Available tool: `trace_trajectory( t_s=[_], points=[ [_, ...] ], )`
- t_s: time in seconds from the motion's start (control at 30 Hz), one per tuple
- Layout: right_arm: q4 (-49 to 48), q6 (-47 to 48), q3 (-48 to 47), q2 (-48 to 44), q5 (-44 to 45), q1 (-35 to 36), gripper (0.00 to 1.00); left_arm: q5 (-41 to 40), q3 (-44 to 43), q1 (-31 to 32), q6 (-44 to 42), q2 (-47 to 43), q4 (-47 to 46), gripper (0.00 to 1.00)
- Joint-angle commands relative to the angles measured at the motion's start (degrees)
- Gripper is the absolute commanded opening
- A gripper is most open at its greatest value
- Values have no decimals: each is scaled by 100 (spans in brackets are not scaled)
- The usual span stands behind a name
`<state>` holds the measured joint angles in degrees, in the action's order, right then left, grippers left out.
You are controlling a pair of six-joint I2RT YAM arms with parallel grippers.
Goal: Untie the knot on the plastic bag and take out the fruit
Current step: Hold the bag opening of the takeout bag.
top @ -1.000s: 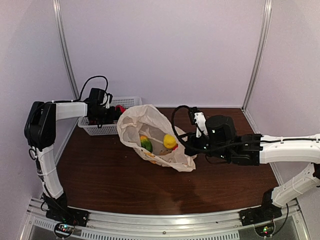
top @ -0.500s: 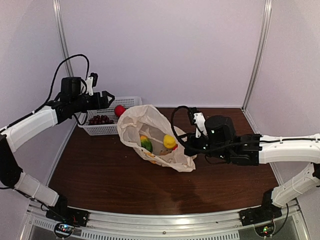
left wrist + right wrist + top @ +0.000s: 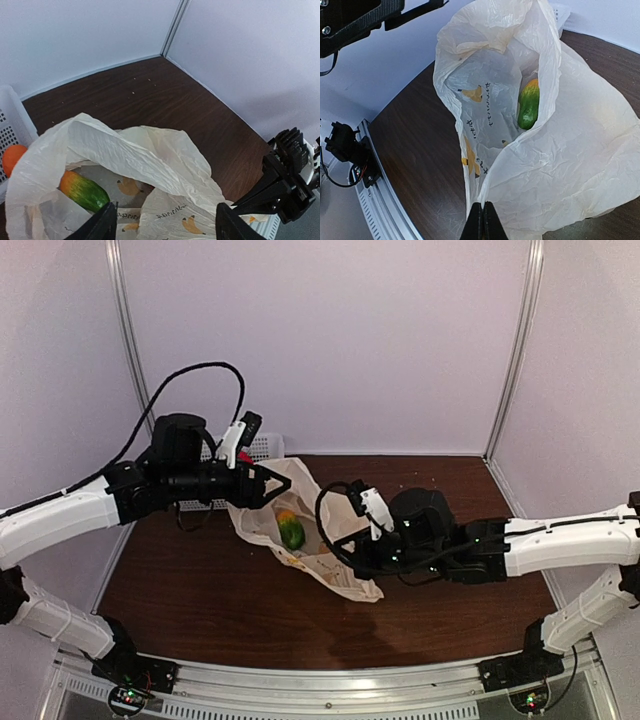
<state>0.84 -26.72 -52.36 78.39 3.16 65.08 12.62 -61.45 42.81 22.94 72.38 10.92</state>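
Observation:
The plastic bag (image 3: 305, 510) lies on the table with its mouth open; no knot shows. A green-and-orange fruit (image 3: 290, 533) lies inside it, and it also shows in the left wrist view (image 3: 82, 191) and in the right wrist view (image 3: 529, 105). My left gripper (image 3: 280, 488) is open and empty, hovering over the bag's mouth, its fingers (image 3: 102, 225) wide apart above the film (image 3: 150, 165). My right gripper (image 3: 345, 562) is shut on the bag's near rim (image 3: 485, 195), with the film pinched between its fingertips.
The white perforated basket (image 3: 263, 446) stands at the back left behind my left arm; its wall (image 3: 11, 117) shows in the left wrist view, with an orange-red fruit (image 3: 12, 157) beside it. Purple walls enclose the table on three sides.
My left arm has swung from the basket to above the bag's mouth, still open. My right gripper has shifted left with the bag's rim. The yellow fruit no longer shows.

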Motion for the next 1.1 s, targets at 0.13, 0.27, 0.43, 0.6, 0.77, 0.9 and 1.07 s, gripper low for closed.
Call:
trace_trajectory(
  t_s=[0.13, 0.27, 0.43, 0.6, 0.77, 0.9, 1.07],
  points=[
    [-64, -226, 125, 200, -246, 347, 0, -188, 606, 484, 574, 697, 1, 55],
    [-215, -370, 147, 260, -89, 371, 0, -376, 839, 535, 609, 738, -142, 52],
    [-309, -367, 101, 306, -123, 372, 0, -780, 998, 535, 597, 1094, -238, 51],
    [-142, -275, 20, 336, -8, 439, 0, -972, 788, 532, 667, 1564, -202, 51],
    [-126, -190, -29, 430, 181, 515, 0, -1455, 465, 533, 706, 1828, -285, 54],
    [-120, -112, -206, 584, 185, 578, 0, -2036, 140, 536, 995, 2234, -252, 60],
    [-157, -50, -301, 642, 176, 637, 0, -2424, -266, 475, 1291, 2754, 19, 66]
  ],
)
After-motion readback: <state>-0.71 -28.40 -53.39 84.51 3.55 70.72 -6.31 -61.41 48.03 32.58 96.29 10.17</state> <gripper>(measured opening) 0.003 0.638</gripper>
